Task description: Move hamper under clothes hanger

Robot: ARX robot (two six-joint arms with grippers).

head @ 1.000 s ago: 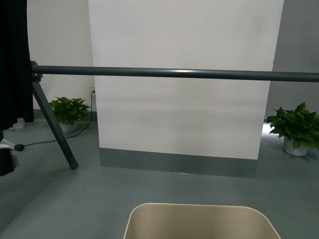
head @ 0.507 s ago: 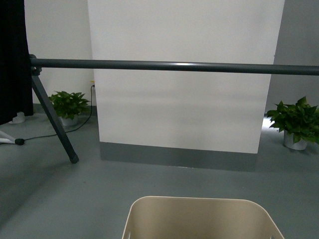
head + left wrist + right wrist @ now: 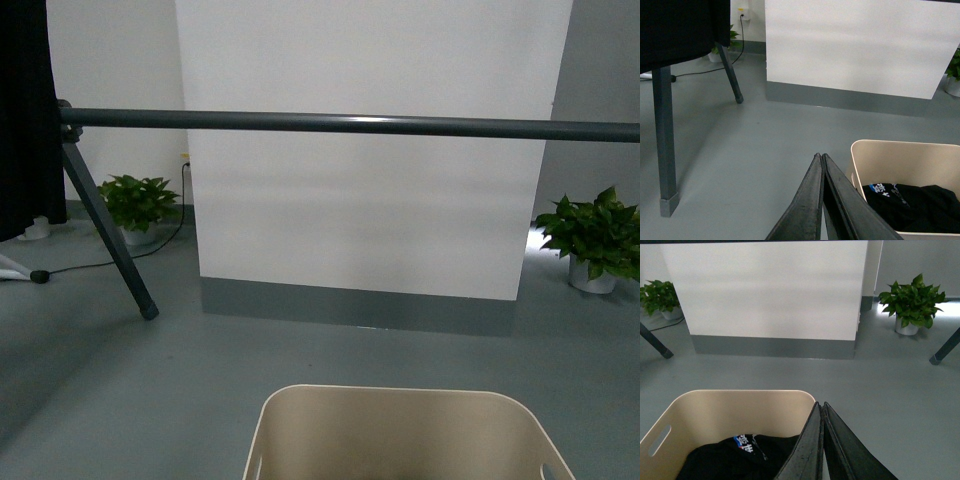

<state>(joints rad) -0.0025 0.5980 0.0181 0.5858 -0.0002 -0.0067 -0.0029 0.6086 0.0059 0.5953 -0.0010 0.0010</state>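
Two black grippers, left point(image 3: 822, 159) and right point(image 3: 820, 406), fingers pressed together holding nothing, beige rounded plastic hamper point(image 3: 405, 432) bottom centre, dark grey metal clothes hanger bar point(image 3: 350, 124) across upper frame, black clothing point(image 3: 735, 457) inside hamper.

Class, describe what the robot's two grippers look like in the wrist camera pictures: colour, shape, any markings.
Both the left gripper and the right gripper show two long, flat, black fingers that taper to a narrow tip. The surfaces look smooth and matte. No cables, labels or markings are visible on them.
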